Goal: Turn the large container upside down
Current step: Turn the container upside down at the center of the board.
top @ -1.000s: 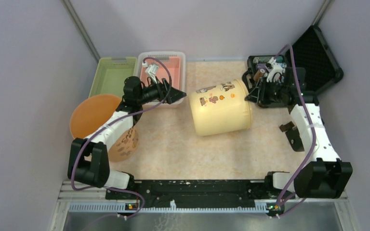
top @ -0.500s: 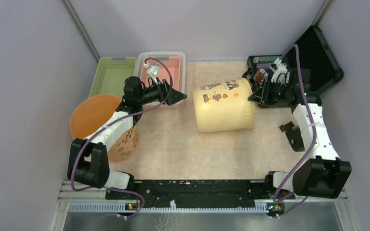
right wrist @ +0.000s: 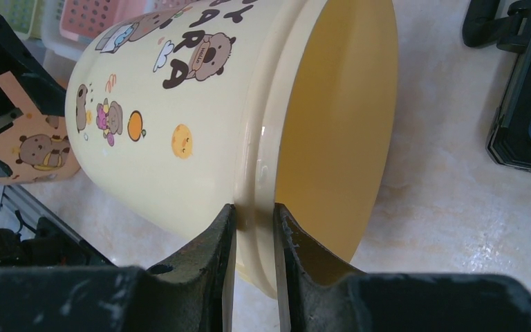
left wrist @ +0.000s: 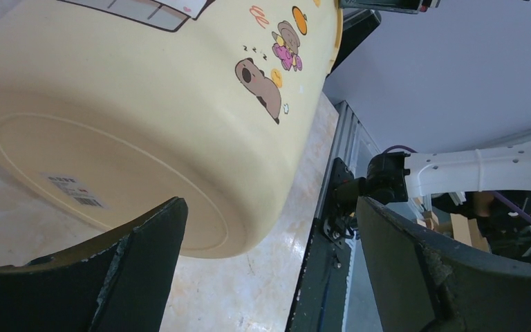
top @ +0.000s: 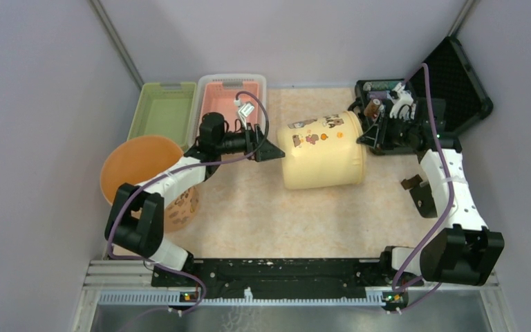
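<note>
The large container [top: 321,152] is a cream-yellow bucket with cartoon stickers, lying on its side in mid-table, base to the left, mouth to the right. My right gripper [top: 364,135] is shut on its rim, one finger inside and one outside, as the right wrist view [right wrist: 254,211] shows. My left gripper [top: 274,151] is open and empty, its tips right beside the bucket's base. In the left wrist view the bucket's base [left wrist: 104,173] fills the upper left between the spread fingers [left wrist: 148,242].
A green bin [top: 160,111] and a pink bin [top: 231,97] stand at the back left. An orange bucket with cartoon stickers sits at the left. An open black case [top: 449,83] lies at the back right.
My left arm has swung right, bringing its open gripper up to the bucket's base. The right gripper earlier shifted the bucket slightly to the right and has since held still.
</note>
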